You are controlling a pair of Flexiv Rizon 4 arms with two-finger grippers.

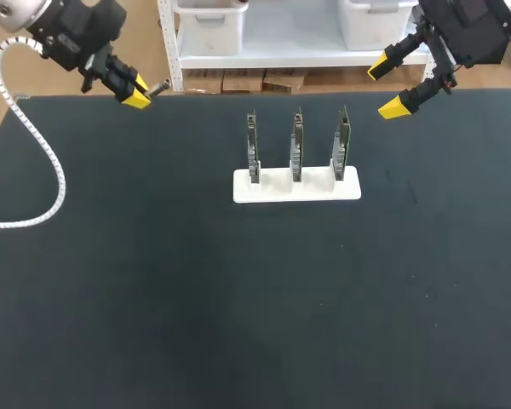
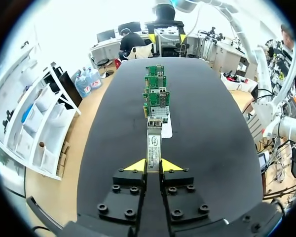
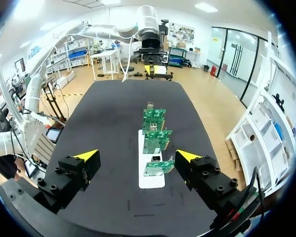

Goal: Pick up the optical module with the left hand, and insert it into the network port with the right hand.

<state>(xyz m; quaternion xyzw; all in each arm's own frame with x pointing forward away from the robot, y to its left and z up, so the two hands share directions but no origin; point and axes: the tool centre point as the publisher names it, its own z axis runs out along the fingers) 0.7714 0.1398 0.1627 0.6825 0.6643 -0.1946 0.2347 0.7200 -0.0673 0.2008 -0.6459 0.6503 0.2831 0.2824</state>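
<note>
My left gripper (image 1: 138, 92) hangs over the table's far left, shut on a slim silver optical module (image 1: 159, 85) that sticks out past the yellow tips. In the left wrist view the module (image 2: 154, 144) lies between the fingertips (image 2: 133, 165) and points at the boards. Three upright green circuit boards with network ports (image 1: 296, 145) stand in a white holder (image 1: 296, 186) at mid-table. My right gripper (image 1: 387, 86) hovers at the far right, wide open and empty. The right wrist view has the boards (image 3: 155, 138) and holder (image 3: 151, 178) ahead of my right gripper (image 3: 138, 157).
A white coiled cable (image 1: 43, 162) from the left arm drapes over the table's left side. The black table (image 1: 255, 298) stretches in front of the holder.
</note>
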